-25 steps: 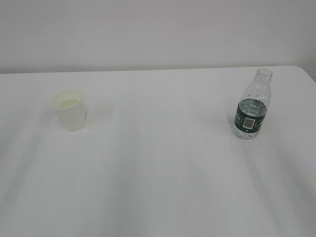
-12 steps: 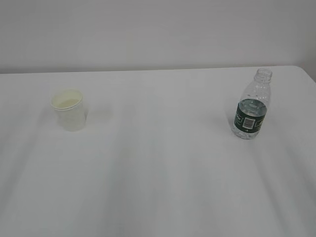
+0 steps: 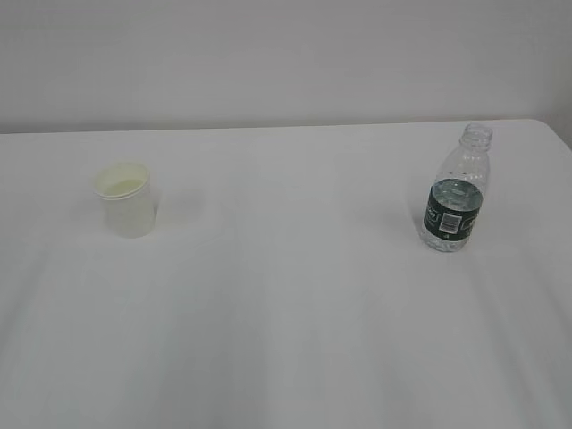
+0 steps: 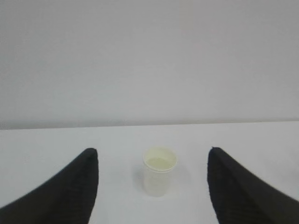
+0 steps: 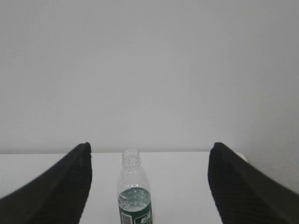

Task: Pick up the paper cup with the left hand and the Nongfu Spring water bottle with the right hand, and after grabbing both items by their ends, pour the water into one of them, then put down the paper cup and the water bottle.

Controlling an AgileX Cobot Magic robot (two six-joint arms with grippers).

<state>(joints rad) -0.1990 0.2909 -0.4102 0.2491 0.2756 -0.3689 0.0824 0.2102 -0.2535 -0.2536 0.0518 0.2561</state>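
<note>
A small white paper cup [image 3: 126, 199] stands upright on the left of the white table [image 3: 286, 295]. The Nongfu Spring water bottle [image 3: 456, 189] stands upright on the right, capless, with a dark green label and water [image 3: 458, 190] up to the label's top. Neither arm shows in the exterior view. In the left wrist view the paper cup [image 4: 159, 171] sits ahead, centred between the wide-apart black fingers [image 4: 70, 189] of my left gripper [image 4: 152, 154], which is open and empty. In the right wrist view the bottle [image 5: 133, 191] stands ahead of my open, empty right gripper [image 5: 149, 148].
A plain pale wall [image 3: 286, 54] rises behind the table's far edge. The table's right edge [image 3: 559, 134] runs well clear of the bottle.
</note>
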